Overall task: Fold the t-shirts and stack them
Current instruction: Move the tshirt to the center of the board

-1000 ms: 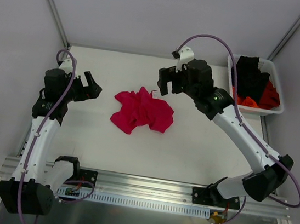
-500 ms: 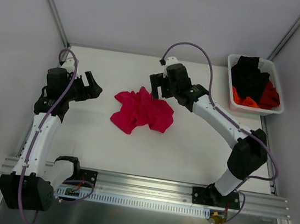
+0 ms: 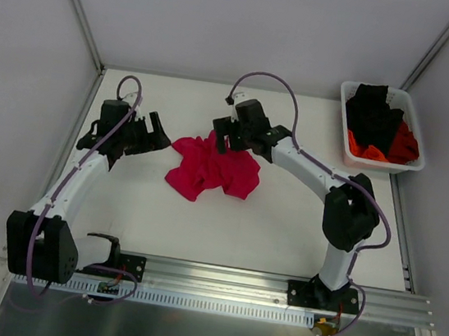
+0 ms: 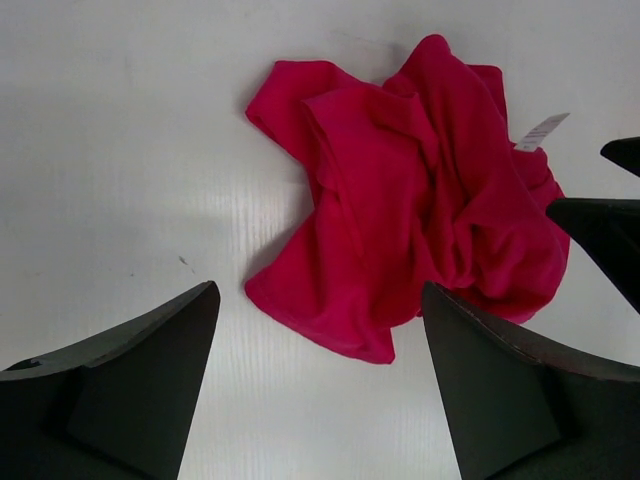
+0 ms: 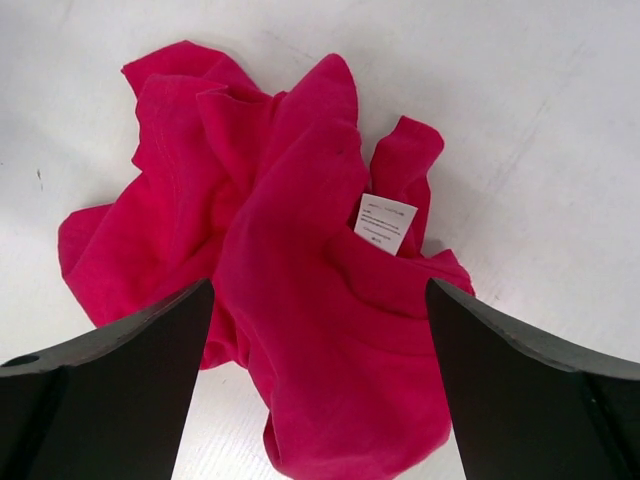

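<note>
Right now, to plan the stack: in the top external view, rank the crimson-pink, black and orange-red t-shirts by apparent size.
1. crimson-pink t-shirt
2. black t-shirt
3. orange-red t-shirt, partly under the black one; true size unsure

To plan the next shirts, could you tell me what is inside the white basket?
The basket holds black cloth and orange-red cloth; anything beneath them is hidden.

One pink shirt (image 3: 212,166) on the one table (image 3: 284,217); one basket (image 3: 382,165) holds one black shirt (image 3: 372,113) and at least one orange-red shirt (image 3: 405,145). Two hands: left hand (image 3: 159,129), right hand (image 3: 221,139).
</note>
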Controlling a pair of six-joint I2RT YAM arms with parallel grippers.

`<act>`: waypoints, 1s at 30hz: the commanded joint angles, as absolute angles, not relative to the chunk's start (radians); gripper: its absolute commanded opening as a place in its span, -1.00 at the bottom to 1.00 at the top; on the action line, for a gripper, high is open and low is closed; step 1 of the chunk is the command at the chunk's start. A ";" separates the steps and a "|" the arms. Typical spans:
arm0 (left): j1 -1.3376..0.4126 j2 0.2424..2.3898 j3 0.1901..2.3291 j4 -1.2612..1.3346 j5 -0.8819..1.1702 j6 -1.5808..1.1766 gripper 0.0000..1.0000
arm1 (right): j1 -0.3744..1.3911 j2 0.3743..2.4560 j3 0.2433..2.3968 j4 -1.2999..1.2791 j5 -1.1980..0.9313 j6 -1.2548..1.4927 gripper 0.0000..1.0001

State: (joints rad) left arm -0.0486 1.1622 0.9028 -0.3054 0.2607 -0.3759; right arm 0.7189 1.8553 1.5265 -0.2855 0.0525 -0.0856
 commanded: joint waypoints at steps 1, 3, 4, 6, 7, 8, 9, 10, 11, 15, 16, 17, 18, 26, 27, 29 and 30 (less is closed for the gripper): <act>-0.067 1.227 0.887 -0.215 0.239 -0.445 0.67 | 0.723 1.888 1.563 -0.261 0.011 -0.069 0.80; -0.071 1.271 0.893 -0.183 0.229 -0.474 0.64 | 0.724 1.899 1.557 -0.261 -0.037 -0.069 0.76; -0.074 1.285 0.891 -0.169 0.224 -0.483 0.63 | 0.724 1.902 1.555 -0.258 -0.041 -0.071 0.75; -0.074 1.330 0.900 -0.144 0.219 -0.505 0.60 | 0.726 1.917 1.560 -0.265 -0.043 -0.080 0.68; -0.075 1.348 0.903 -0.117 0.225 -0.509 0.59 | 0.729 1.924 1.562 -0.271 -0.028 -0.083 0.65; -0.078 1.365 0.913 -0.106 0.236 -0.514 0.59 | 0.729 1.925 1.562 -0.276 -0.022 -0.089 0.60; -0.080 1.399 0.919 -0.094 0.244 -0.521 0.59 | 0.729 1.925 1.563 -0.282 -0.014 -0.092 0.59; -0.081 1.417 0.923 -0.083 0.255 -0.525 0.58 | 0.729 1.924 1.575 -0.293 -0.006 -0.095 0.58; -0.089 1.431 0.931 -0.056 0.264 -0.531 0.58 | 0.729 1.918 1.581 -0.311 -0.006 -0.104 0.56; -0.110 1.509 0.943 -0.005 0.279 -0.577 0.54 | 0.735 1.862 1.608 -0.362 -0.006 -0.155 0.51; -0.115 1.520 0.942 0.015 0.285 -0.584 0.53 | 0.747 1.836 1.609 -0.368 0.029 -0.173 0.52; -0.118 1.528 0.942 0.029 0.284 -0.594 0.52 | 0.755 1.821 1.602 -0.370 0.028 -0.196 0.52; -0.123 1.540 0.942 0.038 0.281 -0.606 0.52 | 0.764 1.807 1.595 -0.364 0.026 -0.234 0.52; -0.121 1.505 0.907 0.041 0.241 -0.607 0.51 | 0.856 1.741 1.525 -0.305 -0.095 -0.371 0.50; -0.118 1.485 0.904 0.031 0.229 -0.615 0.51 | 0.867 1.743 1.520 -0.304 -0.095 -0.383 0.50; -0.094 1.465 0.908 -0.053 0.209 -0.623 0.52 | 0.894 1.744 1.516 -0.304 -0.098 -0.411 0.50; -0.078 1.435 0.913 -0.083 0.218 -0.611 0.52 | 0.900 1.758 1.519 -0.307 -0.101 -0.420 0.49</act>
State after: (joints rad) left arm -0.1085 1.5227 0.9028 -0.0135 0.2451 -0.5938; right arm 0.8799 1.7718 1.5360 -0.3164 -0.0711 -0.3431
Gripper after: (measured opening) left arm 0.759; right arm 0.749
